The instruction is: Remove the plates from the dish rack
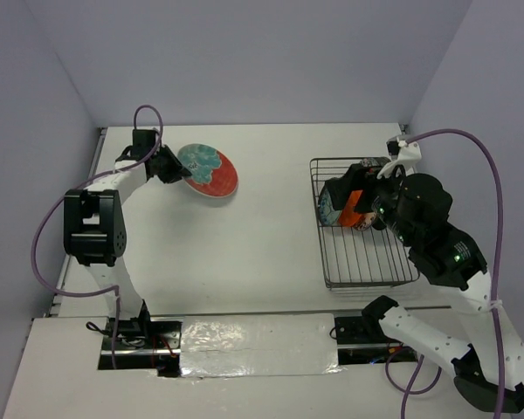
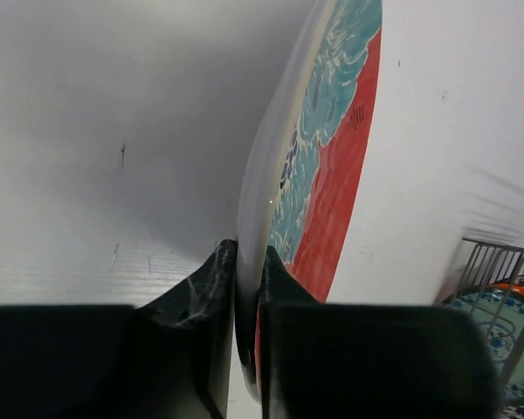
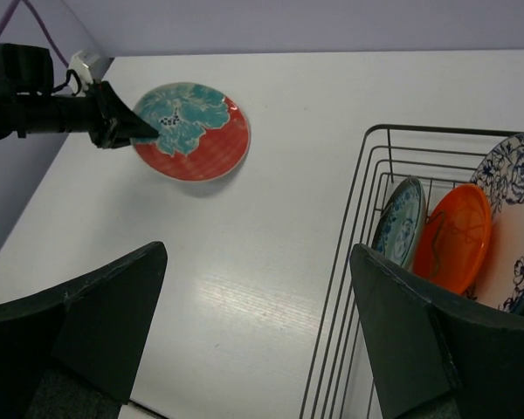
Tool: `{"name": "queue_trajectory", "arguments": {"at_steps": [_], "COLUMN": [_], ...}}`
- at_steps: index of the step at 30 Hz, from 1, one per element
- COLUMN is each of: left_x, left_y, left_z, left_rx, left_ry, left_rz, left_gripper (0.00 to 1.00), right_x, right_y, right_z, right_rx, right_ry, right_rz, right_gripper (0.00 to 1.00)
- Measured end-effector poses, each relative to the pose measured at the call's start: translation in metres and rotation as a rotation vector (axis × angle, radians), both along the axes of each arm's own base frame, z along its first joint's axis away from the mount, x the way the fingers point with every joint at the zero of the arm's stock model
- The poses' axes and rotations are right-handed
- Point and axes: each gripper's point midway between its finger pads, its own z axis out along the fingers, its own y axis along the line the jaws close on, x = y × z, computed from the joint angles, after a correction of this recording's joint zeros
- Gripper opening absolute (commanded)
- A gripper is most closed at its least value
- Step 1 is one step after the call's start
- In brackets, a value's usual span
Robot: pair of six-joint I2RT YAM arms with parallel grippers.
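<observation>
The red-and-teal plate (image 2: 332,175) is gripped by its rim in the clenched left gripper (image 2: 247,262), with its far edge cut off. The right gripper (image 3: 258,253) is held wide apart, grasping nothing. Beside its right finger, in the dish rack (image 3: 358,218), an orange plate (image 3: 454,236) and a partly cropped floral plate (image 3: 520,218) are seen upright.

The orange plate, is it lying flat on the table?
No, the orange plate stands on edge inside the dish rack.
</observation>
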Motion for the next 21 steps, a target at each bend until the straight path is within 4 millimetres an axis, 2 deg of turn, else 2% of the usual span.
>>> {"name": "queue_trajectory", "arguments": {"at_steps": [1,2,5,10,11,12,15,17,21], "left_x": [0.001,0.003,0.008,0.012,0.011,0.01,0.003,0.001,-0.017], "left_y": [0.0,0.001,0.006,0.018,0.021,0.023,0.03,0.039,0.059], "left_z": [-0.003,-0.004,-0.007,-0.033,-0.039,-0.047,-0.054,-0.053,-0.048], "left_rx": [-0.016,-0.028,-0.059,-0.07,-0.07,-0.065,-0.057,-0.028,0.054], "left_ry": [0.004,0.005,0.009,0.075,0.094,0.113,0.163,0.19,0.269], "left_rz": [0.003,0.007,0.029,0.065,0.072,0.075,0.102,0.13,0.203], "left_gripper": [0.31,0.42,0.61,0.73,0.94,1.0,1.0,0.99,0.99], "right_x": [0.0,0.0,0.002,0.019,0.024,0.027,0.044,0.052,0.07], "right_y": [0.0,0.0,0.002,0.016,0.018,0.018,0.016,0.007,-0.022], "right_z": [-0.004,-0.007,-0.016,-0.044,-0.052,-0.059,-0.09,-0.108,-0.119], "right_rx": [-0.007,-0.011,-0.03,-0.092,-0.113,-0.135,-0.232,-0.316,-0.448], "right_ry": [0.008,0.011,0.032,0.128,0.156,0.181,0.281,0.347,0.41], "right_rz": [0.003,0.004,0.005,0.026,0.028,0.022,-0.026,-0.084,-0.219], "right_gripper": [0.93,0.93,0.93,1.0,1.0,1.0,1.0,1.0,0.95]}}
